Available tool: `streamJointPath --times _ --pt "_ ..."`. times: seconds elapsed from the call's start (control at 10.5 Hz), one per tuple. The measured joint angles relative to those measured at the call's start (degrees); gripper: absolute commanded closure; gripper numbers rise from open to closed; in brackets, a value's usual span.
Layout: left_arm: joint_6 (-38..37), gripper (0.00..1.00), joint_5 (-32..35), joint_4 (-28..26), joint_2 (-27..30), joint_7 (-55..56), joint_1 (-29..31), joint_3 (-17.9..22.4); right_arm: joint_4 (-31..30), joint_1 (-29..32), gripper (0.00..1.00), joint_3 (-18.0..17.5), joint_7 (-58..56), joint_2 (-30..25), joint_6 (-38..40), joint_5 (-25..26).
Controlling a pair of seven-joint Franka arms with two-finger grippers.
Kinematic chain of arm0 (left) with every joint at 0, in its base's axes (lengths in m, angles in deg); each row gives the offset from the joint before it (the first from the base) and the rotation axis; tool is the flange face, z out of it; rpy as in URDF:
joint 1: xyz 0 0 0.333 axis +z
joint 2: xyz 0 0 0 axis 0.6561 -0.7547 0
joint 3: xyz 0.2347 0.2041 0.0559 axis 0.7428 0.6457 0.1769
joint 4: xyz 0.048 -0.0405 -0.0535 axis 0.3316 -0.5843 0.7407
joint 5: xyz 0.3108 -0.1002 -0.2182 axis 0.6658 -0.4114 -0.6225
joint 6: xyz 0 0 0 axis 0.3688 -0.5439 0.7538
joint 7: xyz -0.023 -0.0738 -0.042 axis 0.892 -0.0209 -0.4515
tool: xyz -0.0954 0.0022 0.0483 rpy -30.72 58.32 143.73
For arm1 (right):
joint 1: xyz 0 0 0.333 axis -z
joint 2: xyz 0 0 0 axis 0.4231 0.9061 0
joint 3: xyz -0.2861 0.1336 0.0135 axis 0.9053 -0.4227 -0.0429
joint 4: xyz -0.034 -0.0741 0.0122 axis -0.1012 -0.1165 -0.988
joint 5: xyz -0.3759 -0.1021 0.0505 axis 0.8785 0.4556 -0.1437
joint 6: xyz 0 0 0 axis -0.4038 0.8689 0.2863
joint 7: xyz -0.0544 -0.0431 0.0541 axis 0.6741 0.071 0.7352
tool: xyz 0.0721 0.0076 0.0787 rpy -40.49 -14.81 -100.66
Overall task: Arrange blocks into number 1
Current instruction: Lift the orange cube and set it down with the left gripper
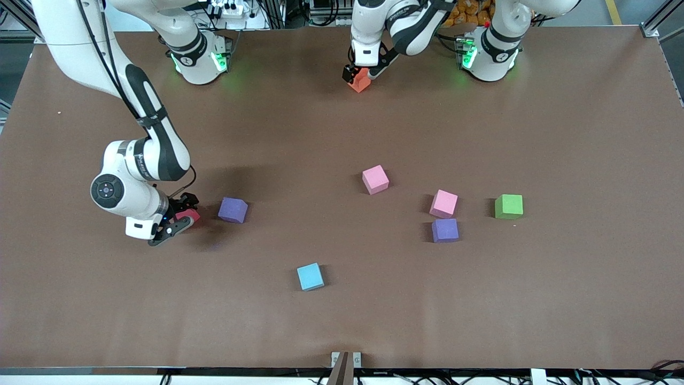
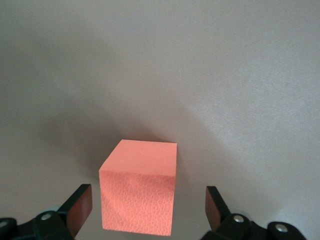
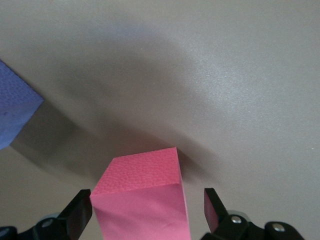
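With both arms low above the table, status per item:

left gripper point(image 1: 364, 73): low over the table edge nearest the robot bases, between the two bases; fingers point(image 2: 79, 208) spread wide on either side of the orange block point(image 1: 360, 81), a clear gap on each side in the left wrist view, no contact visible.
orange block: sits on the table point(image 1: 481, 310), upright, well apart from every other cube.
right gripper point(image 1: 180, 214): low over the right arm's end of the table; fingers point(image 3: 80, 214) apart, straddling the red block point(image 1: 188, 215); one finger looks very close to the block face, the other shows a gap; can't confirm contact.
red block: on the table between the right gripper's fingers, near the first purple block point(image 1: 233, 209).
first purple block: just beside the red one, toward the table's middle; its corner shows in the right wrist view.
pink block one point(image 1: 375, 179): mid-table, alone.
pink block two point(image 1: 444, 203): toward the left arm's end, touching or nearly touching the second purple block point(image 1: 444, 230), which lies nearer the front camera.
green cube point(image 1: 508, 206): beside pink block two, farther toward the left arm's end, apart from it.
light blue cube point(image 1: 310, 276): nearest the front camera, alone.
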Motion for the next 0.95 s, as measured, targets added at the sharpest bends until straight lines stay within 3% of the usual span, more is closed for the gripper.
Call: streamJointPath --times 0.1,0.38,0.48,0.67,0.76,0.95 --pt "0.82 0.00 1.45 -0.04 -0.92 1.30 0.00 -0.09 -0.20 0.00 0.14 0.41 -0.61 0.28 -0.95 0.00" --pt "2.62 0.04 1.77 -0.05 -2.95 1.49 0.02 -0.15 -1.35 -0.20 0.54 0.75 -1.05 0.44 -2.42 0.00" --pt "3.21 0.33 1.86 -0.05 -3.37 1.49 0.03 -0.15 -1.36 -0.36 0.59 0.85 -1.04 0.41 -2.47 0.00" --pt "3.58 0.90 2.91 -0.05 -3.97 1.52 0.08 -0.15 -1.33 -0.52 0.59 0.98 -0.78 0.38 -2.58 -0.14" --pt "3.74 1.00 3.95 -0.04 -4.05 1.52 0.17 -0.15 -1.19 -0.55 0.59 1.01 -0.18 0.25 -2.76 -0.17" --pt "3.95 1.00 10.88 0.26 -4.02 1.89 1.08 -0.15 -0.45 -1.26 0.57 1.13 5.74 -1.35 -3.10 -0.27"
